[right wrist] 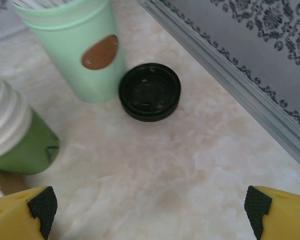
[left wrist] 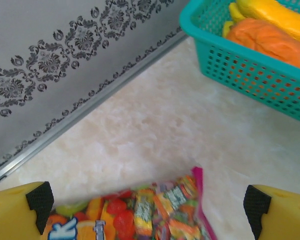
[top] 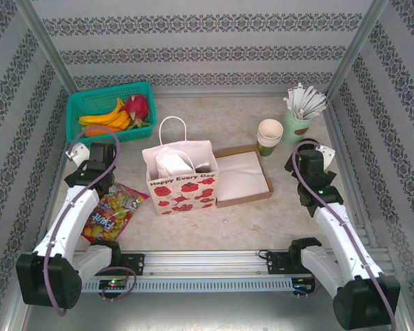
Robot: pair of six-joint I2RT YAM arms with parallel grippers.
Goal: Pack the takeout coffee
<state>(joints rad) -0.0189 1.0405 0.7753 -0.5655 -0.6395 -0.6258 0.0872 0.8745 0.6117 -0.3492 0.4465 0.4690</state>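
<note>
1. Right wrist view: the right gripper [right wrist: 149, 207] is spread wide with nothing between its pads, hanging above bare table.
2. The takeout coffee looks to be in two parts. The black lid [right wrist: 150, 91] lies flat straight ahead of the fingers. The dark-green cup [right wrist: 27, 150] sits at the bottom of a white-rimmed stack, ahead and off to the left, apart from the lid.
3. The lid is just beside the pale green stick cup [right wrist: 85, 55]; you cannot tell whether they touch. Turn your wrist so no pad has to squeeze between them, and pinch the rim on its clear sides.
4. The lid is low and thin. Go down close to the table and close slowly, since it will likely skid.
5. The left gripper [left wrist: 149, 202] is also spread, over the candy bag [left wrist: 140, 212]. Leave it parked there.
6. The paper bag [top: 181, 181] stands well to the left of your right gripper, mouth up. Carry high over its handles.
</note>
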